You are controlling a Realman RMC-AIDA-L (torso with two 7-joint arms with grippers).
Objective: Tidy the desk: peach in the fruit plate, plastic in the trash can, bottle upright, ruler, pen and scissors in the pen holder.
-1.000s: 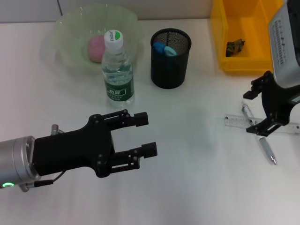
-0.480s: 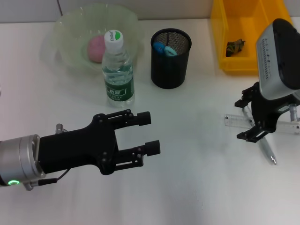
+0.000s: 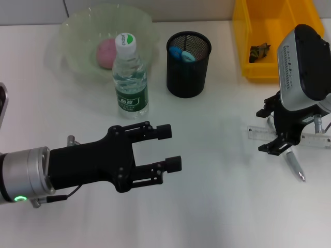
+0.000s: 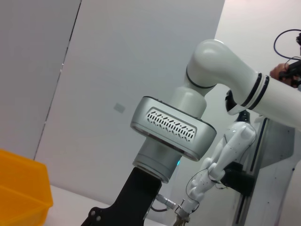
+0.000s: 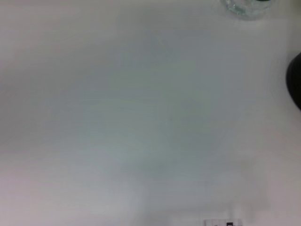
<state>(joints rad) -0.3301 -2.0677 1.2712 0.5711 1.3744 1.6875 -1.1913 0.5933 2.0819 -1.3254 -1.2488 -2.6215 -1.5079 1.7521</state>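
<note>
My right gripper [image 3: 267, 130] stands open low over the left end of the clear ruler [image 3: 255, 133], which lies flat on the desk. A silver pen [image 3: 296, 167] lies slanted across the ruler, partly under the gripper. The black mesh pen holder [image 3: 188, 67] holds blue scissors handles [image 3: 181, 53]. A water bottle [image 3: 130, 77] stands upright in front of the green fruit plate [image 3: 77, 41], where the pink peach [image 3: 106, 52] rests. Dark crumpled plastic [image 3: 259, 50] lies in the yellow trash can [image 3: 264, 70]. My left gripper [image 3: 170, 148] hovers open near the front, holding nothing.
The right wrist view shows bare white desk, with the bottle's base [image 5: 244, 6], the pen holder's edge [image 5: 297, 84] and the ruler's end [image 5: 223, 222] at its borders. The left wrist view shows my right arm's wrist [image 4: 171, 129] and the yellow can's corner [image 4: 21, 193].
My right gripper has moved left along the ruler toward its left end. My left arm has crept slightly to the right, still open.
</note>
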